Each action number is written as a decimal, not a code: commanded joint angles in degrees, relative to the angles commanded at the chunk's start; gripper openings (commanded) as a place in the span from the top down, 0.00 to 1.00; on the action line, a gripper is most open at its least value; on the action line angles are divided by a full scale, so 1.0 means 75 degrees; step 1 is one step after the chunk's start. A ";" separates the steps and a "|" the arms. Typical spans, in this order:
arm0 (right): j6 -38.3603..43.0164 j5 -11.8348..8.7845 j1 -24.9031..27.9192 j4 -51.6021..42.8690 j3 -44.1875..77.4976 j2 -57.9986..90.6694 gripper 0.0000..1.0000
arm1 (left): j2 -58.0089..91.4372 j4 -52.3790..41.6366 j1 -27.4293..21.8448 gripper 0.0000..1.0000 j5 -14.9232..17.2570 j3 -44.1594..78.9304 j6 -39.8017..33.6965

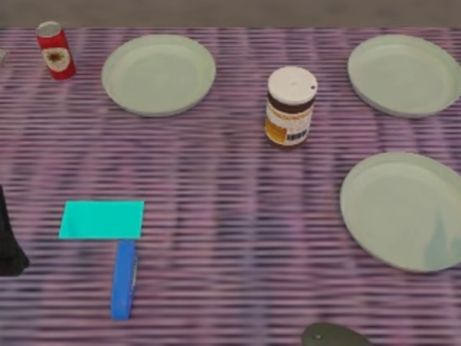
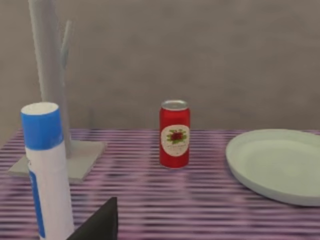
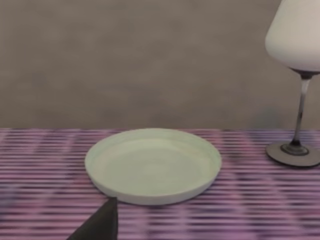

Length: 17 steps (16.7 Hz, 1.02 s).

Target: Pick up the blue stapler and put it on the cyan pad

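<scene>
The blue stapler point(image 1: 124, 280) lies flat near the table's front left, its long axis running front to back. Its far end sits just below the front edge of the cyan pad point(image 1: 101, 219), close to the pad's right corner. My left gripper point(image 1: 10, 249) is parked at the table's left edge, left of the pad and stapler. At the front edge right of centre, a dark olive object lies well away from both. Neither wrist view shows the stapler or the pad.
Three pale green plates stand at back left point(image 1: 158, 74), back right point(image 1: 405, 74) and right point(image 1: 403, 210). A red can point(image 1: 56, 50) is at the back left corner and a white-lidded jar point(image 1: 290, 107) behind centre. A blue-and-white bottle point(image 2: 47, 170) stands close to the left wrist.
</scene>
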 joint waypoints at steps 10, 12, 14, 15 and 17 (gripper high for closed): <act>0.0000 0.0000 0.0000 0.0000 0.0000 0.0000 0.00 | 0.2916 -0.2199 -0.0910 0.00 0.0011 0.2513 -0.0859; 0.0000 0.0000 0.0000 0.0000 0.0000 0.0000 0.00 | 0.4369 -0.3142 -0.1271 0.00 -0.0005 0.3539 -0.1209; 0.0000 0.0000 0.0000 0.0000 0.0000 0.0000 0.00 | 0.5940 -0.4139 -0.1651 0.00 -0.0020 0.4598 -0.1571; 0.0000 0.0000 0.0000 0.0000 0.0000 0.0000 0.00 | 0.6730 -0.4642 -0.1843 0.00 -0.0027 0.5126 -0.1753; 0.0000 0.0000 0.0000 0.0000 0.0000 0.0000 0.00 | 0.8224 -0.5623 -0.2221 0.00 -0.0036 0.6146 -0.2110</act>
